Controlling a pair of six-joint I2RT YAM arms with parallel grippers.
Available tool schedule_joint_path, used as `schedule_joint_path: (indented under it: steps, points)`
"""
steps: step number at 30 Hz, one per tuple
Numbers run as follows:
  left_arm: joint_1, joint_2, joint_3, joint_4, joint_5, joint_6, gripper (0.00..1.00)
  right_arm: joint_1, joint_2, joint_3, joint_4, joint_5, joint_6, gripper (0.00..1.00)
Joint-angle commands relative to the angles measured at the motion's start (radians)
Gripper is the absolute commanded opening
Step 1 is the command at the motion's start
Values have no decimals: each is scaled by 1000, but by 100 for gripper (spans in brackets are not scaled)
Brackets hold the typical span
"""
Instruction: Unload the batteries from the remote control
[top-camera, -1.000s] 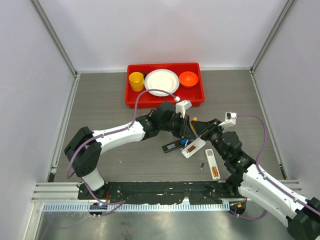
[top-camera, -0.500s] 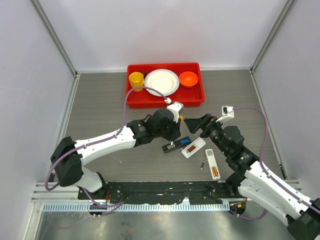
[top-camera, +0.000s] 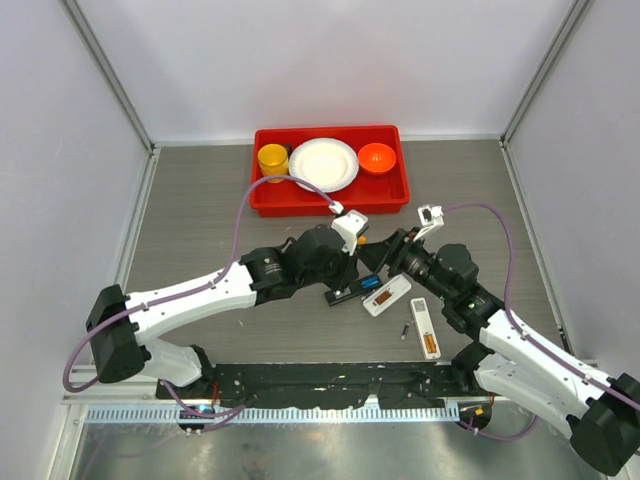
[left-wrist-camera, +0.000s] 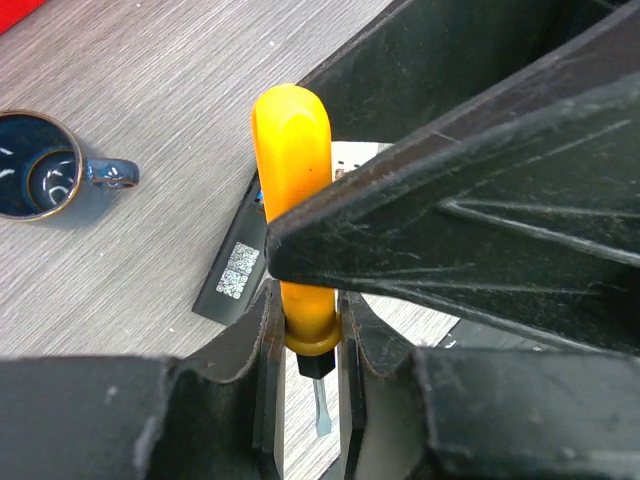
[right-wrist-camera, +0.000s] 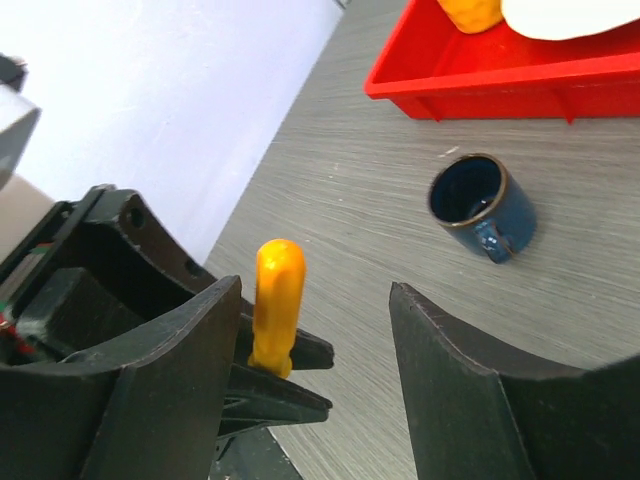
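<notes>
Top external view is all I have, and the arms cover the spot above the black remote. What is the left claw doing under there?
Observer: The left claw is shut on the orange screwdriver, gripping the base of the handle, with the metal tip pointing down between its fingers.
Operator: And the right claw, is it gripping anything?
Observer: No. The right claw is open and holds nothing; the screwdriver's handle stands in the gap, close to one finger.
</notes>
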Motion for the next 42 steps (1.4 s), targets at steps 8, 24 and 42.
schedule_joint_path:
  steps: [8,24,42]
  points:
    - [-4,-30,4,58,78,18,0,-12,19,-46,274,-165,50,33]
    - [28,-50,-63,73,88,36,80,-18,-97,-17,-70,239,-62,1]
    - [56,253,-163,223,76,353,88,-144,93,6,-26,351,-174,1]
